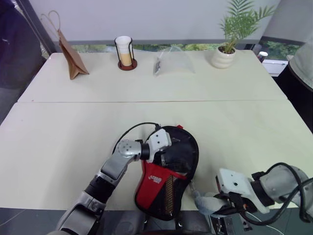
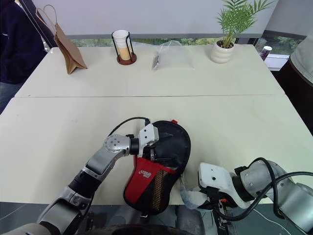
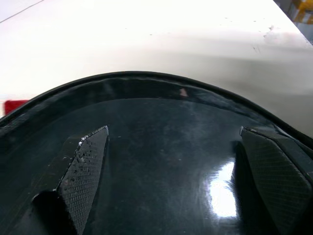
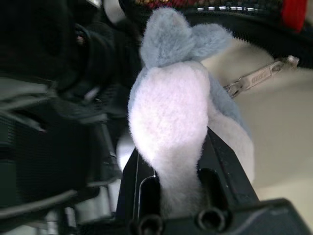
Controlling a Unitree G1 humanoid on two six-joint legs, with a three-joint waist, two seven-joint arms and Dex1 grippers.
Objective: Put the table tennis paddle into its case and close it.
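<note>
Head pair looks down over the table point(image 1: 58, 132) — wrist views sit close, both catching the case point(image 2: 168, 142).

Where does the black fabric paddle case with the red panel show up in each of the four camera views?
Left eye view: black fabric paddle case lies bottom centre, at the table's near edge.
Right eye view: bottom centre, slightly further left.
Left wrist view: its glossy black surface covers the lower half.
Right wrist view: a strip of its edge along the top.
Shared landmark: the case's red panel.

Paper bag point(image 1: 72, 58), cup point(image 1: 124, 51), potted plant point(image 1: 228, 46).
</note>
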